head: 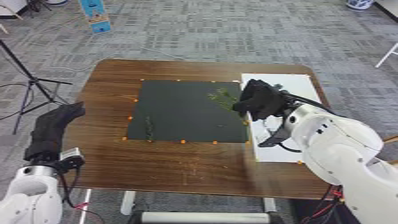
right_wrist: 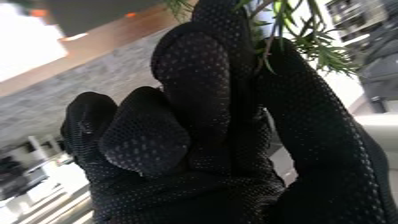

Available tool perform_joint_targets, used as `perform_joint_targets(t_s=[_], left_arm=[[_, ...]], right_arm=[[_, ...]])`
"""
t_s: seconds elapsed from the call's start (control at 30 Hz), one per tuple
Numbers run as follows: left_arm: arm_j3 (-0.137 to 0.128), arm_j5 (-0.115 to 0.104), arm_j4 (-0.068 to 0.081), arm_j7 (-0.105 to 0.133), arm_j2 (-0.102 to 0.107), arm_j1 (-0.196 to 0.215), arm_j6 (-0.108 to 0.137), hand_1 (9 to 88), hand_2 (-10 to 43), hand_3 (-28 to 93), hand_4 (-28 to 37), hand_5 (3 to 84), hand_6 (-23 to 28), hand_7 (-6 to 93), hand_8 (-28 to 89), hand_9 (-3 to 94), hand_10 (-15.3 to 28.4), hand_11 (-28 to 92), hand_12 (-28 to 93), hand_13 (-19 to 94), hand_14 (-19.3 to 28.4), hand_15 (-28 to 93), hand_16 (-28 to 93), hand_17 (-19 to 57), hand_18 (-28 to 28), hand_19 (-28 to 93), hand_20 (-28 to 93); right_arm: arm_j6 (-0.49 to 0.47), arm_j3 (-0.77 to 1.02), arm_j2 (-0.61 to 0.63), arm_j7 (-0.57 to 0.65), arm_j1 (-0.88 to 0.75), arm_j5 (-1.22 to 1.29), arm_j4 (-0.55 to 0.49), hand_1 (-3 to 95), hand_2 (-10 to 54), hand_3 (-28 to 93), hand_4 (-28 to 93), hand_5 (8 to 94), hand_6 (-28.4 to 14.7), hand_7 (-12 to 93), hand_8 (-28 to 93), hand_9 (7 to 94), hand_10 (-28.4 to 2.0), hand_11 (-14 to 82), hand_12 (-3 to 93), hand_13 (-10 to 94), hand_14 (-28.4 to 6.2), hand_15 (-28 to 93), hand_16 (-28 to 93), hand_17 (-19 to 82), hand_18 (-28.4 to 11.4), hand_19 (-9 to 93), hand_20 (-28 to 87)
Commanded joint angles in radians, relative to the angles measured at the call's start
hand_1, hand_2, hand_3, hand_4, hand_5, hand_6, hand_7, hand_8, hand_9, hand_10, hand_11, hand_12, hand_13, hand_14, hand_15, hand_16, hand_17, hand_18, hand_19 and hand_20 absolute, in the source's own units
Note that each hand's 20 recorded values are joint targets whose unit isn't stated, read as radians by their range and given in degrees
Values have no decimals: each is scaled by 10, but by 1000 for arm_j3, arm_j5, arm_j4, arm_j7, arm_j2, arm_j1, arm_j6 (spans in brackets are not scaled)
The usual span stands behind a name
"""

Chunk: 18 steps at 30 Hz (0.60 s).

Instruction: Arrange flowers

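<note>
Above where the dark mat (head: 182,110) meets the white sheet (head: 280,155), my right hand (head: 259,101) pinches a leafy sprig (head: 220,98), its greenery reaching over the mat; another thin stem (head: 149,129) lies near the mat's left edge.

A brown wooden table (head: 178,172) is standing on the floor, its far corners curving softly and its grain showing in the bare wood. From where I'm standing, I'm seeing a dark, four-sided mat (head: 187,107) lying flat around the middle, toward the far side. A slim green sprig (head: 149,128) is resting on that mat, close to its left edge and nearer the front, pointing roughly front to back. Small orange markers (head: 183,141) are dotting the mat's border. Just beside the mat, on the robot's right, a long white sheet (head: 305,83) is stretching from near the far edge toward the front, partly hiding beneath the robot's right arm.
</note>
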Motion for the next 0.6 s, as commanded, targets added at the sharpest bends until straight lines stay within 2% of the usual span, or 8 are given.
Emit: perform_joint_targets(t_s=[0.03,0.2,0.3,0.43,0.5,0.53,0.6], left_arm=[[1,12,-16,-9,-4,-2,-10,195,171,719,-283,519,24,144,-82,521,134,162,104,339,110,101,-34,61,57,15,147],[-5,26,-30,-17,-11,9,-20,191,163,723,-283,517,24,144,-83,518,132,161,104,338,112,101,-33,55,65,14,146],[-7,25,-31,-18,-13,13,-11,190,159,722,-283,517,24,144,-82,517,132,162,105,337,113,100,-33,52,66,13,145],[-2,28,-31,-19,-18,9,-16,188,153,722,-283,517,25,142,-82,517,131,162,106,335,113,100,-32,50,66,12,144],[1,31,-34,-19,-21,11,-16,187,151,723,-283,517,25,142,-82,517,131,162,105,335,114,100,-32,48,66,13,144],[9,35,-30,-20,-21,2,-18,187,151,723,-283,517,25,142,-82,517,131,162,106,334,114,99,-31,47,66,13,144],[8,38,-34,-17,-26,8,-21,187,150,722,-283,517,24,143,-82,516,132,162,106,333,114,99,-30,45,68,14,143]], right_arm=[[-44,-147,-128,70,161,19,71,440,37,654,-108,893,-1,298,-14,937,-122,410,271,852,-116,671,396,472,-271,932,614],[-71,-236,-201,100,214,30,143,444,38,647,-109,897,-1,286,-15,937,-122,410,265,861,-110,659,394,479,-271,932,613],[-99,-314,-228,82,258,-34,196,449,39,638,-114,898,-2,276,-18,937,-122,407,264,861,-109,657,398,479,-269,932,614],[-123,-390,-274,86,303,-109,273,456,45,620,-123,896,-2,257,-25,937,-121,397,266,859,-108,649,401,476,-269,932,613],[-94,-409,-299,96,309,-131,307,458,46,615,-123,895,-2,252,-27,937,-121,396,266,859,-107,648,402,475,-269,932,612],[-51,-427,-300,95,312,-155,323,458,47,614,-123,895,-2,251,-27,937,-121,397,266,859,-107,647,402,475,-269,932,611],[3,-443,-317,94,307,-203,349,458,47,613,-122,896,-2,249,-28,937,-121,398,264,860,-107,648,401,476,-268,932,609]])
